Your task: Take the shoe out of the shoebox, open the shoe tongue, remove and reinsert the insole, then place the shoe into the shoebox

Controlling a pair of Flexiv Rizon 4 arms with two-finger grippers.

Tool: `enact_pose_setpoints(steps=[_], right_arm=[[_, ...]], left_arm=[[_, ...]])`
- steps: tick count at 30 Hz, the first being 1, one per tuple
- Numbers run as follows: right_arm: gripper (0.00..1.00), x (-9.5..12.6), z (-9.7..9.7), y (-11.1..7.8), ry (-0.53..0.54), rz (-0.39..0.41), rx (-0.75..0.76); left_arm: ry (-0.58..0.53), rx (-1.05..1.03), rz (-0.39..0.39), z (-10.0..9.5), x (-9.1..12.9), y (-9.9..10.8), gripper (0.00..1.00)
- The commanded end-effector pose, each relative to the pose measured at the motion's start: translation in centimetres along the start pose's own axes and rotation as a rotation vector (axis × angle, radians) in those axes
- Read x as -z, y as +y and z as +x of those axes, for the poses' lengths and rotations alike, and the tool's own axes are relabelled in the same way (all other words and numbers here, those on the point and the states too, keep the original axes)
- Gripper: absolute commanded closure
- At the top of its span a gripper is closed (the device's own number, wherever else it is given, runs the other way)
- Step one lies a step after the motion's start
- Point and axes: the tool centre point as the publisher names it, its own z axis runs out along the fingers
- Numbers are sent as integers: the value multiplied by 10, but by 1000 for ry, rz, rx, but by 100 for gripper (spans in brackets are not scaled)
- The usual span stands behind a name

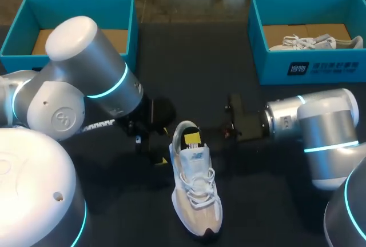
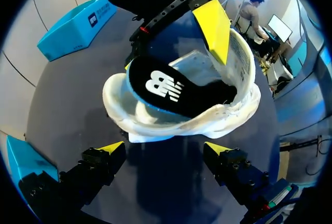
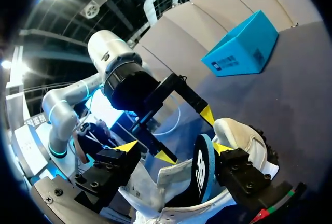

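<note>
**Position.** The white sneaker [image 1: 194,195] is laid on its sole in the middle of the tabletop [image 1: 269,201]. In the head view its toe is turned toward 6 o'clock and its heel toward 12. It is outside both boxes: an empty teal shoebox [image 1: 74,1] is noted at 10 o'clock, and a second shoebox [image 1: 269,64], holding another shoe, at 2 o'clock.

**Insole** [image 2: 171,92]. It is black with a blue edge. Its heel end is raised out of the collar and stood on edge; the front end is buried in the shoe.

**Right gripper** [image 3: 174,147]. It is spread wide over the heel opening, with one fingertip set inside the collar. The insole is leaned against that finger only, so nothing is pinched.

**Left gripper** [image 2: 165,149]. It is spread wide and empty, held just off the heel at 9 o'clock.

**Handling (judged).**
- The sneaker is taken as light, with a soft upper that is easily collapsed. The heel counter is judged the stiffest place for bracing.
- The insole is expected to be thin, floppy foam that clings to the lining. A pinch across its thickness at the raised heel end is preferred. Buckling is expected if it is pushed in from that end alone.
</note>
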Motion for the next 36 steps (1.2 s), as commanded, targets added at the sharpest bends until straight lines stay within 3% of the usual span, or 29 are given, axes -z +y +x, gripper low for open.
enact_pose_setpoints(steps=[1, 13, 17, 21, 25, 29, 36], right_arm=[[17, 8, 0, 10, 8, 75, -8], [20, 23, 0, 30, 27, 247, -89], [13, 28, -3, 36, 43, 338, -140], [9, 36, -2, 44, 31, 381, -161], [10, 46, -1, 56, -3, 407, -177], [4, 49, -1, 66, -48, 457, -190], [13, 52, -2, 82, -190, 553, -244]], left_arm=[[-4, 5, -4, 0, 18, 10, 0], [-40, 67, -11, -5, 33, 28, 0], [-40, 78, -12, -9, 39, 33, 0], [-42, 86, -24, -16, 49, 38, 0], [-55, 99, -31, -23, 59, 44, 0], [-60, 106, -43, -31, 69, 49, 0], [-26, 89, -108, -45, 88, 65, 0]])
